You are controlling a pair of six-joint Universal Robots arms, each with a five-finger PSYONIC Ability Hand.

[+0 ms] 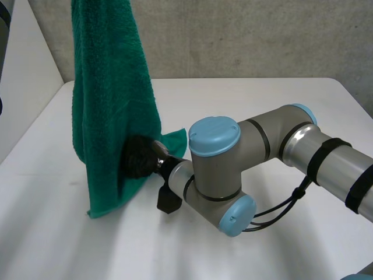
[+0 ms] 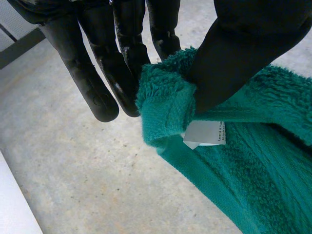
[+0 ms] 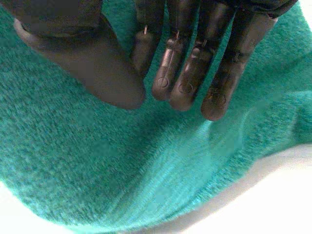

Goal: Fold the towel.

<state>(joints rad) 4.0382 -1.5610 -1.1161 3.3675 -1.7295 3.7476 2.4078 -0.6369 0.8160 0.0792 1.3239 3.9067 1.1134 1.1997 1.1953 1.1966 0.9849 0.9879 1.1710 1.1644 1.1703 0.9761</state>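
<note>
Green towel (image 1: pixel 108 87) hangs at upper left of frame, lower end on bench (image 1: pixel 52 245). Corner pinched by left robot hand (image 2: pixel 234 53); right robot hand (image 1: pixel 139 156) against it, fingers curled in toward the thumb.

— How is the light in the head view?
— Bright, soft and even. The white table (image 1: pixel 274 99) is washed pale, and nothing on it throws a hard-edged shadow.
— Any shadow at all?
— A faint grey one lies on the table beside the hanging towel (image 1: pixel 108 116), on the side away from the right hand (image 1: pixel 139 156).
— Glare?
— A white streak runs along the grey metal of the right arm (image 1: pixel 300 135). In the left wrist view the left hand (image 2: pixel 97 92) carries a dull sheen. In the right wrist view a paler band of light crosses the towel past the right hand's fingertips, and the table beyond is almost pure white.
</note>
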